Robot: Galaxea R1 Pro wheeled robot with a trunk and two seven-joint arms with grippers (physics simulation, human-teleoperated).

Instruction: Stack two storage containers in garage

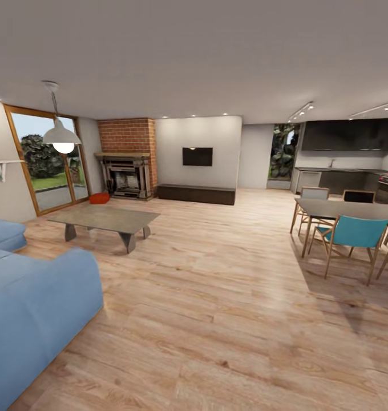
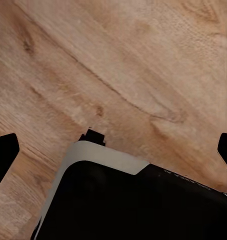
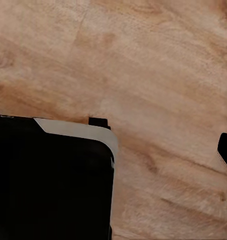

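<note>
**Orange-red bin sighted; approach stage**

Orange-red storage container (image 1: 99,198) sits on the plank floor (image 1: 228,297) at eleven o'clock, beside the fireplace (image 1: 125,176). Second not identifiable. Left gripper (image 2: 113,150) spread, empty; right gripper unclear. Next: drive past the coffee table (image 1: 105,218).

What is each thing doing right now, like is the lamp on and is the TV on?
Pendant lamp: lit, bulb glowing.
TV: screen dark.
Storage container: on the wood floor by the fireplace, upright.
Coffee table: top bare.
Left gripper: open, empty, over the floor.
Right gripper: one fingertip shows, can't tell.
</note>
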